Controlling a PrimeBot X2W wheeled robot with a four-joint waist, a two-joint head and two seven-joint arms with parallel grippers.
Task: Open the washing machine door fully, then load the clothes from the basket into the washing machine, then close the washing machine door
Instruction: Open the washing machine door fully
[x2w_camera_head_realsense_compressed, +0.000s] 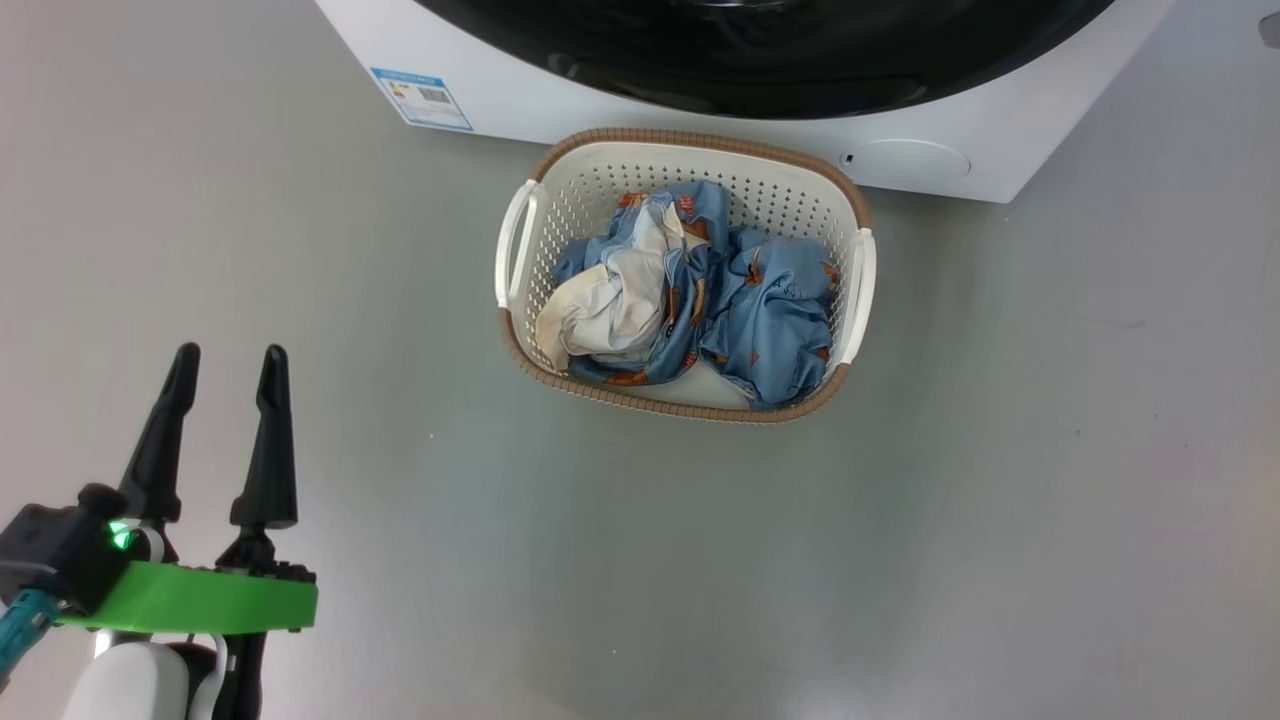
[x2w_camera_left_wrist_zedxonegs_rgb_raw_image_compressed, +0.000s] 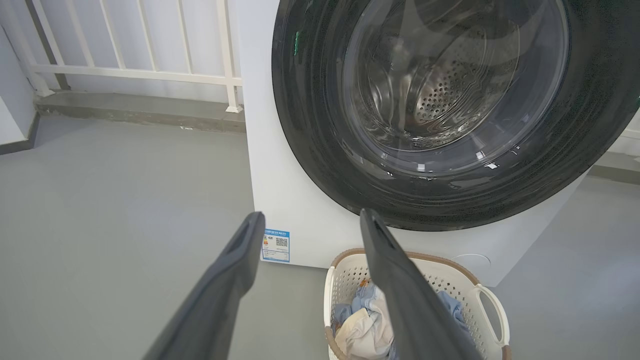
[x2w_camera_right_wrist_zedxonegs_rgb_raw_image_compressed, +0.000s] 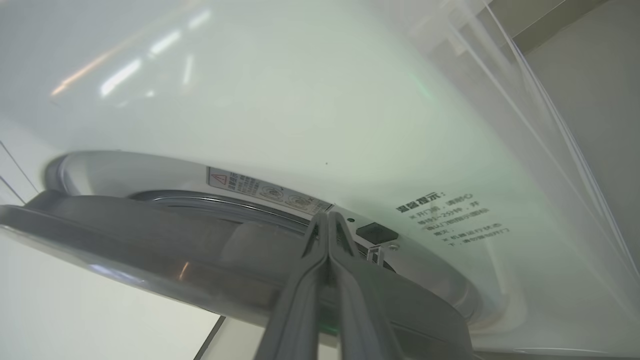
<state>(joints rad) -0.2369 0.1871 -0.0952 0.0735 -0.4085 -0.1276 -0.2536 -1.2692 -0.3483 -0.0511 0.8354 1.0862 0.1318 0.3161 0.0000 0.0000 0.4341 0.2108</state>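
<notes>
Left gripper (x2w_camera_head_realsense_compressed: 231, 352), jaws apart, hovers left of the basket (x2w_camera_head_realsense_compressed: 690, 137); right gripper (x2w_camera_right_wrist_zedxonegs_rgb_raw_image_compressed: 327, 216), jaws together, at the washing machine door (x2w_camera_right_wrist_zedxonegs_rgb_raw_image_compressed: 125, 240) rim.

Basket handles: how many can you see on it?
2: one white handle on the basket's left end, the other handle on its right end, in the head view.

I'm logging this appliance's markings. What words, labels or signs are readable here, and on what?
"温馨提示:" heads a printed notice on the washing machine's white front; the smaller lines beneath are too blurred.
Warning label with a red triangle, on the door opening's rim: print too small to read.
Blue sticker with a QR code, low on the machine's front: too small to read.
</notes>
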